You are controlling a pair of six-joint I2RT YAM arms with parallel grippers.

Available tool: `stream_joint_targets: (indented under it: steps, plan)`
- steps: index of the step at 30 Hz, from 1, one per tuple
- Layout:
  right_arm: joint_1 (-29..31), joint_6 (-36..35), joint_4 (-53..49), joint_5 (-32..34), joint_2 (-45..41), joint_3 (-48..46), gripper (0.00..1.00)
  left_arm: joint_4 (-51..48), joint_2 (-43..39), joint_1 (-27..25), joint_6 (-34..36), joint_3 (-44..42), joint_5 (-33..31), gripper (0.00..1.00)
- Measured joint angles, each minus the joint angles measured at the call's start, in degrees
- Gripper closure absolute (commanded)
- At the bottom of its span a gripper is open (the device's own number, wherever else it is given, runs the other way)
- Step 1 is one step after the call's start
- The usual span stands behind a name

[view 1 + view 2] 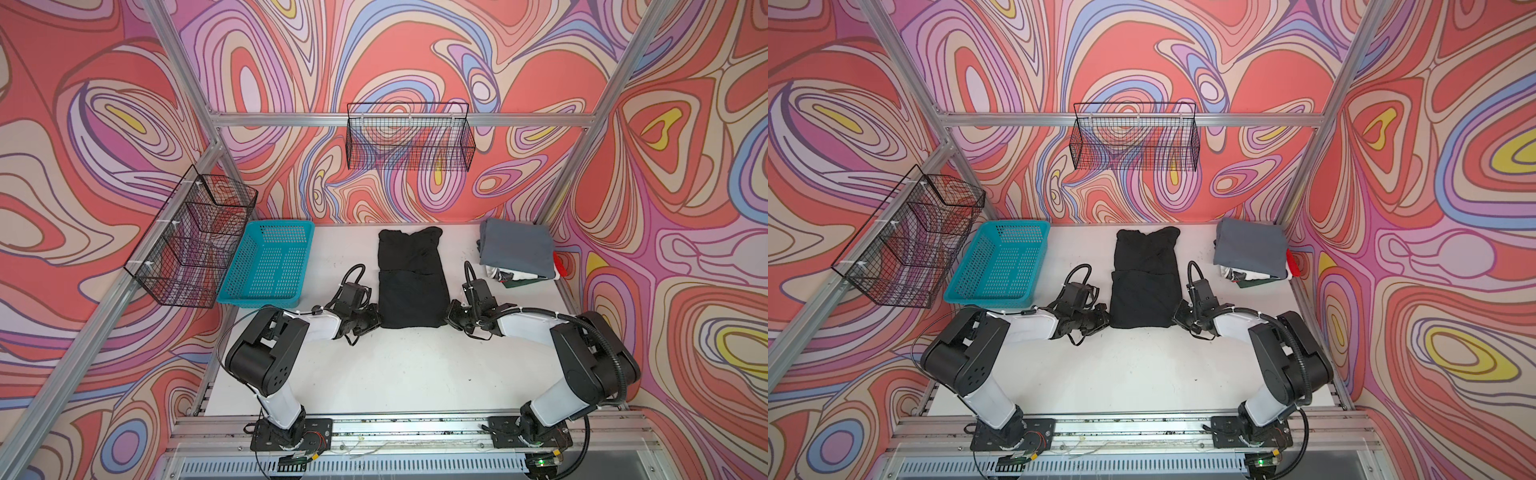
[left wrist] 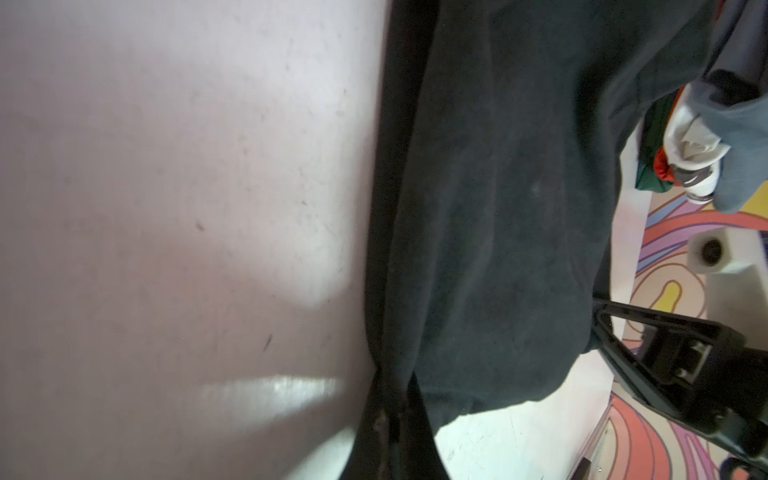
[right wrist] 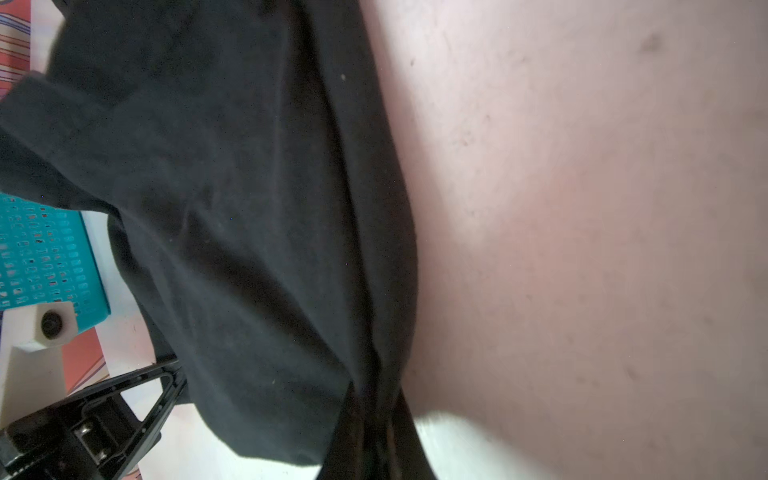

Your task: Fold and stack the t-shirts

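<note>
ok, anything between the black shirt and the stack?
Nothing visible: only bare table lies between the black shirt and the grey-topped stack. The left gripper and right gripper are shut on its near corners.

The white tabletop [image 1: 374, 374] is being enclosed by swirl-patterned walls [image 1: 415, 50]; a black wire basket [image 1: 409, 137] is being carried by the aluminium back rail [image 1: 291, 119].

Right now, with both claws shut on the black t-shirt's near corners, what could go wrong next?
The left claw and right claw pinch only the near corners of the black t-shirt; either could slip during lifting, skewing the fold.
The stack at far right looks uneven under the grey t-shirt; adding another may tip it.
</note>
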Motion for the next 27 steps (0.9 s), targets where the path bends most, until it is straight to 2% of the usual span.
stream_joint_targets:
  steps: [14, 27]
  plan:
    - [0.00, -2.25, -5.01, 2.23, -11.06, 0.09, 1.00, -11.65, -9.55, 0.00, 4.90, 7.15, -0.92, 1.00]
    - [0.00, -2.34, -10.16, 4.02, -18.93, 1.95, 1.00, -14.80, -12.98, 0.00, 6.56, 8.76, 0.37, 1.00]
